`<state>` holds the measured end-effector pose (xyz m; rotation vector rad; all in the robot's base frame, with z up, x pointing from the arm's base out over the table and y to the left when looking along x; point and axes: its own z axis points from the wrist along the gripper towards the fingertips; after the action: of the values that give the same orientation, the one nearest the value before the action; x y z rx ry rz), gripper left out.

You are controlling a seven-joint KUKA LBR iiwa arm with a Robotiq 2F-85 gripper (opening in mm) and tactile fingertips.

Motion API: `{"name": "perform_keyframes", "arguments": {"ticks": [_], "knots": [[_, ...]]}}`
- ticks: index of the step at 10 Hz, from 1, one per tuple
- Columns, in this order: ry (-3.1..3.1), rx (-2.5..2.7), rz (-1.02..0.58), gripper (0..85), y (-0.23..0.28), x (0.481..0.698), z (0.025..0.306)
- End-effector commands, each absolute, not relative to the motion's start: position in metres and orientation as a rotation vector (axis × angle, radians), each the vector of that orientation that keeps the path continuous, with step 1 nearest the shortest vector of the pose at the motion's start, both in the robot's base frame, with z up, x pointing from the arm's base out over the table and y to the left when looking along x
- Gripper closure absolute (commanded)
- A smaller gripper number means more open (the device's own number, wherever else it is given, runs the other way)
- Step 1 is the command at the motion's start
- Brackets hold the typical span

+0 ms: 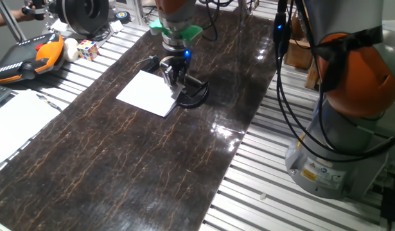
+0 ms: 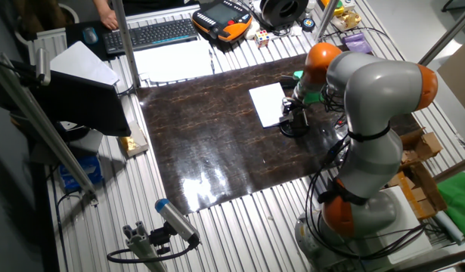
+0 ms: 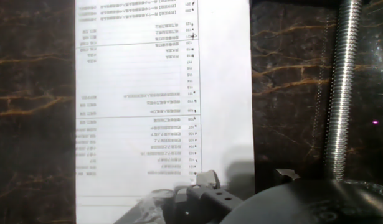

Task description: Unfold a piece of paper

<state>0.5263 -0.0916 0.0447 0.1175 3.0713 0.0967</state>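
The piece of paper [image 1: 148, 92] is white with faint grey print. The table mat [image 1: 120, 160] is dark brown with orange veins.

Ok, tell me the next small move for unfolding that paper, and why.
Probably lower a touch and close the jaws on the paper's near edge. The gripper hangs right over the corner of the paper beside the black clamp, and the sheet lies flat on the dark table, not yet lifted. The hand view shows the printed sheet directly below; whether the jaws touch it yet is unclear.

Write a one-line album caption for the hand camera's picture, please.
Looking down the gripper at the piece of paper, faintly printed, lying on the dark marbled table beside the clamp's threaded rod.
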Motion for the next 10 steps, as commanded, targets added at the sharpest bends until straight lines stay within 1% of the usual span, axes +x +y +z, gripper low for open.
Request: {"name": "perform_keyframes", "arguments": {"ticks": [1, 7, 10], "knots": [[3.071, 0.118, 0.108, 33.7, -0.091, 0.527, 0.043], [3.071, 0.136, 0.153, 37.7, -0.084, 0.532, 0.044], [3.074, 0.143, 0.170, 43.3, -0.079, 0.534, 0.048]]}}
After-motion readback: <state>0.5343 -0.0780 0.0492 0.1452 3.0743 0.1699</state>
